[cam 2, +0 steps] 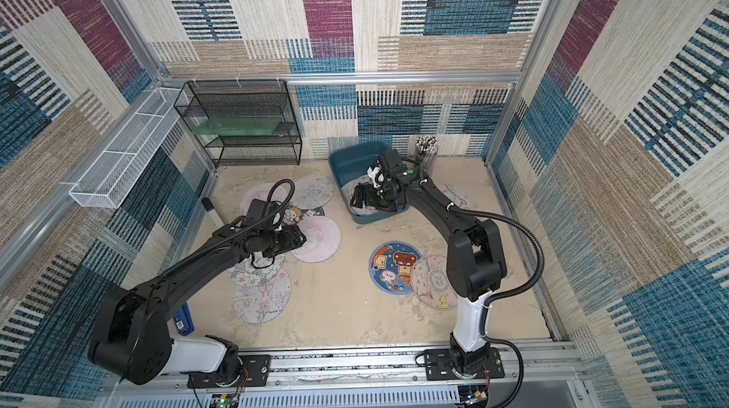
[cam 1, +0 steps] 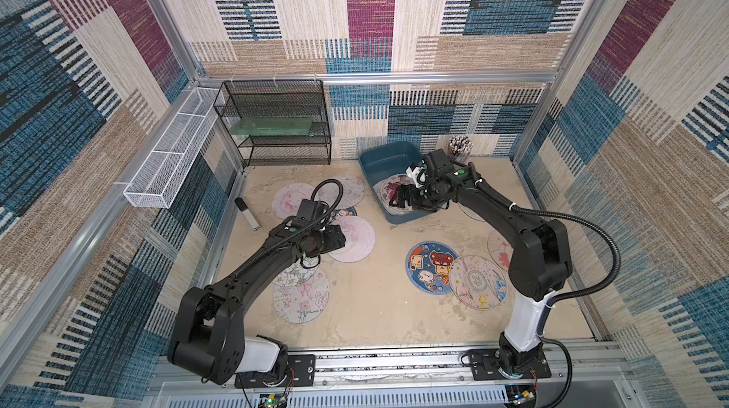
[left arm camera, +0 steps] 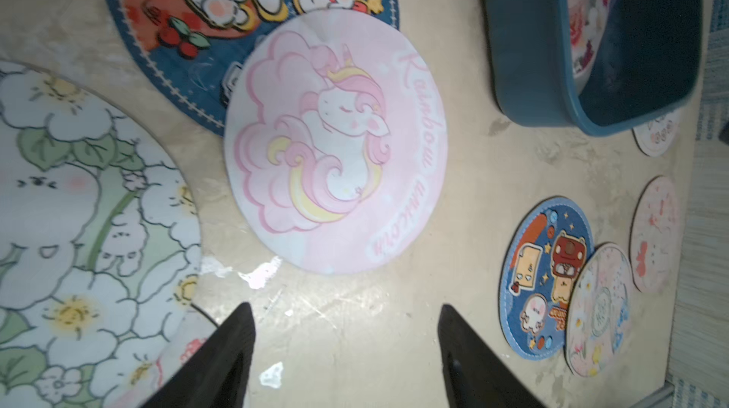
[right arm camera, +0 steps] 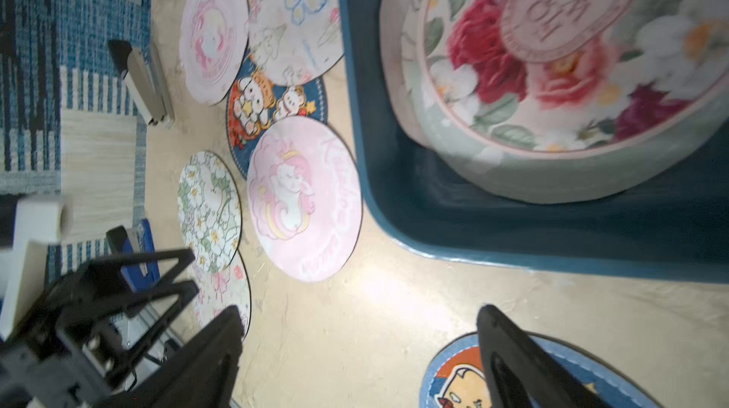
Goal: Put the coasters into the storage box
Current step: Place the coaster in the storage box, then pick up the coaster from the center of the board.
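Left of the storage box (cam 1: 380, 163) six coasters (cam 1: 301, 299) lie on the sandy table (cam 1: 374, 315). They are thin flat discs that overlap here and there. Five are pale, printed with flowers, a butterfly or cartoon figures, among them the pink unicorn coaster (left arm camera: 335, 141), and one is a dark blue animal coaster (left arm camera: 221, 3). My left gripper (left arm camera: 345, 309) hangs over this group, left of the box. Its two black wedge-shaped fingers (left arm camera: 232, 354) are spread apart with only bare table between them, and the unicorn coaster lies just ahead of the tips. The box is a single teal plastic tub with low sloping walls and rounded corners. In it I see at least two more coasters: a rose-printed coaster (right arm camera: 552, 70) lying on a paler one whose edge shows beneath. In both top views my right gripper (cam 1: 398, 199) is over the near end of the box, and in the wrist view its fingers (right arm camera: 513, 358) stand wide apart, gripping nothing. Right of the box lie four more: a dark blue figure coaster (cam 1: 432, 268), a pale floral coaster (cam 1: 477, 281) overlapping its right edge, a pink coaster (cam 1: 498, 248) partly behind my right arm (cam 1: 540, 252), and a pale coaster (cam 2: 457, 195) just beside the box's right wall.
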Robot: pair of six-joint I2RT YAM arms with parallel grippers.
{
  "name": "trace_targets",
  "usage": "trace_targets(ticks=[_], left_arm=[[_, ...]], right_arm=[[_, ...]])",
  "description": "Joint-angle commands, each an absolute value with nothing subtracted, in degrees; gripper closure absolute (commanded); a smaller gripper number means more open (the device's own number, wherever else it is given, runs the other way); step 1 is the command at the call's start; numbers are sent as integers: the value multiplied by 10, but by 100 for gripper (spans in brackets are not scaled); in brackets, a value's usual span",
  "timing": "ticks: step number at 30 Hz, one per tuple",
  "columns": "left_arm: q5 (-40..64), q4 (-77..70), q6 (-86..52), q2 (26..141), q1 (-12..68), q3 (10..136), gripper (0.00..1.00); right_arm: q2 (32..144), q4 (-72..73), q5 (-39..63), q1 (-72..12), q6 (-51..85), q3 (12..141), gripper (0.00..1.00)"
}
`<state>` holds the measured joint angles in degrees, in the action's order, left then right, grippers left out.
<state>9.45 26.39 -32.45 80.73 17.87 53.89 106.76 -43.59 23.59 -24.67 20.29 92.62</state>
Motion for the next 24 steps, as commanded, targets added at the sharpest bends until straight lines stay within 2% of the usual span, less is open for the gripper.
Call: trace_targets(ticks=[1,3,11,24], left_arm=[[113,276,-271,834,150,558,28],[112,279,-251,859,136,574,28],[122,268,-210,941,114,616,29],[154,212,-211,1016,114,618,29]], right_arm=[[1056,-386,254,-274,209,905,2],[1059,-375,254,-291,211,895,0],[1081,-326,250,-332,222,861,2],[1083,-303,244,-337,221,832,5]])
